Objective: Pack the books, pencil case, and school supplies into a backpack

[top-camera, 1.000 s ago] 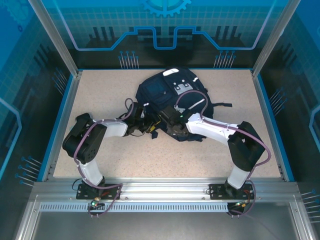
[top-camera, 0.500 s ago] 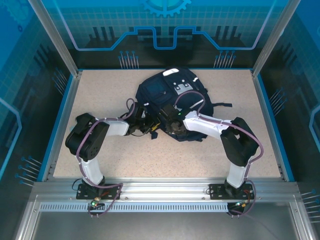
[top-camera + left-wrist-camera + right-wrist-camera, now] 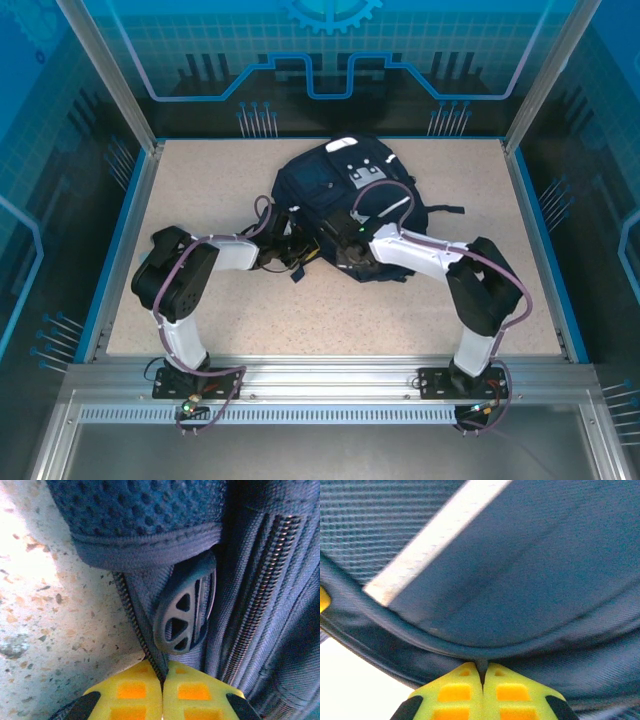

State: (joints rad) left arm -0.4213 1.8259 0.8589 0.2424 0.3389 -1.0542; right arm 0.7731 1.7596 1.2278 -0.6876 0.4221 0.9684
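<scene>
The navy backpack (image 3: 345,195) lies flat in the middle of the table, its white patches at the far end. My left gripper (image 3: 306,256) is at its near-left edge. In the left wrist view this gripper (image 3: 162,680) is shut on the zipper-lined fabric edge (image 3: 135,615), just below a grey oval zipper pull (image 3: 184,611). My right gripper (image 3: 340,256) is close beside it. In the right wrist view that gripper (image 3: 482,672) is shut on the backpack's piped rim (image 3: 470,652), under a white reflective stripe (image 3: 435,535). The books are out of view.
Speckled beige tabletop (image 3: 200,190) surrounds the backpack on all sides. A dark strap (image 3: 445,210) trails from the backpack's right side. Blue rails and metal posts border the table (image 3: 520,200).
The right arm's elbow shifted left, then back a little. Both grippers stayed clamped at the backpack's near-left edge, and the left one edged slightly toward the backpack.
</scene>
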